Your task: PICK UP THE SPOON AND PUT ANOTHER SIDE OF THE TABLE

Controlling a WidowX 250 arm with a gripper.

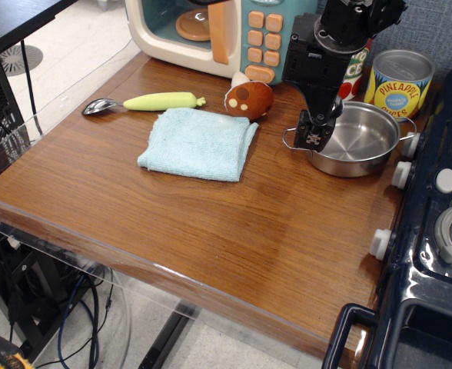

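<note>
The gripper point(315, 137) hangs over the near-left rim of the steel pot point(360, 138), toward the table's point(211, 231) right edge by the toy stove point(433, 254). Its two fingers point down, close together with only a narrow slit between them, and nothing is held in them; whether they touch the pot's rim I can't tell from here.

The spoon point(143, 102) lies well away, near the far-left corner, just behind the folded blue cloth point(199, 143). Its long axis runs almost parallel to the far edge: shiny bowl toward the left edge, yellow-green handle pointing right with its leafy tip toward the brown toy mushroom point(248, 98).

So from the gripper the spoon lies off toward the left edge and slightly further back, with the mushroom and the cloth's far corner between them. To my eye the arm would need to travel across above those two, and close its fingers across the thick handle, front to back, not along it.
</note>
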